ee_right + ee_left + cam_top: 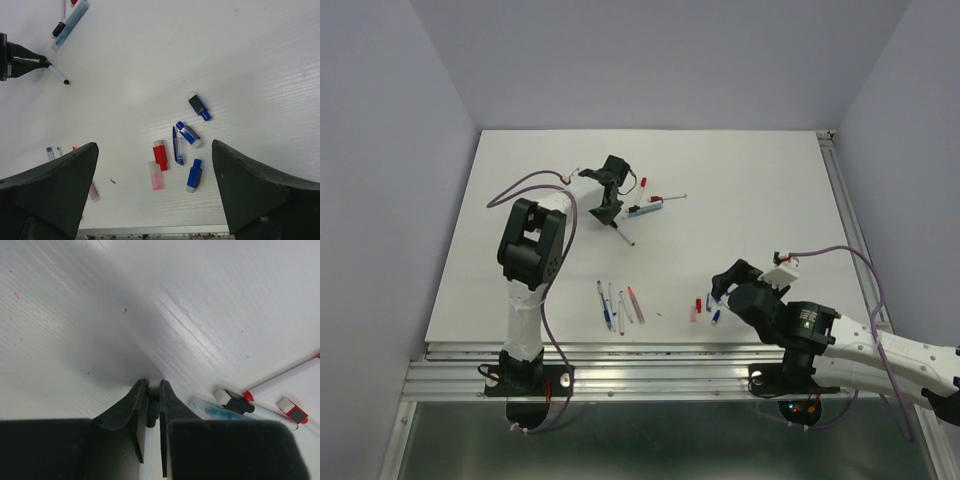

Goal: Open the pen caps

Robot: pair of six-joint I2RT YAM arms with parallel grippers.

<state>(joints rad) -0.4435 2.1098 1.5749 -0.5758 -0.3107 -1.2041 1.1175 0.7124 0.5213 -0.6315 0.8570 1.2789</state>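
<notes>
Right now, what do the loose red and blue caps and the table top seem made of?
The red cap and blue caps look like smooth moulded plastic: solid colour, pale translucent ends. The table top seems white laminate or painted board, slightly glossy, with fine streaks.

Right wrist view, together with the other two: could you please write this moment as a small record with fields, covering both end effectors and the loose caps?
left end effector: closed on a thin pen, its black tip sticking out
right end effector: open wide, holding nothing, above the loose caps
blue caps: at least three, lying apart from each other on the table
red cap: one, lying next to the pink cap
</notes>
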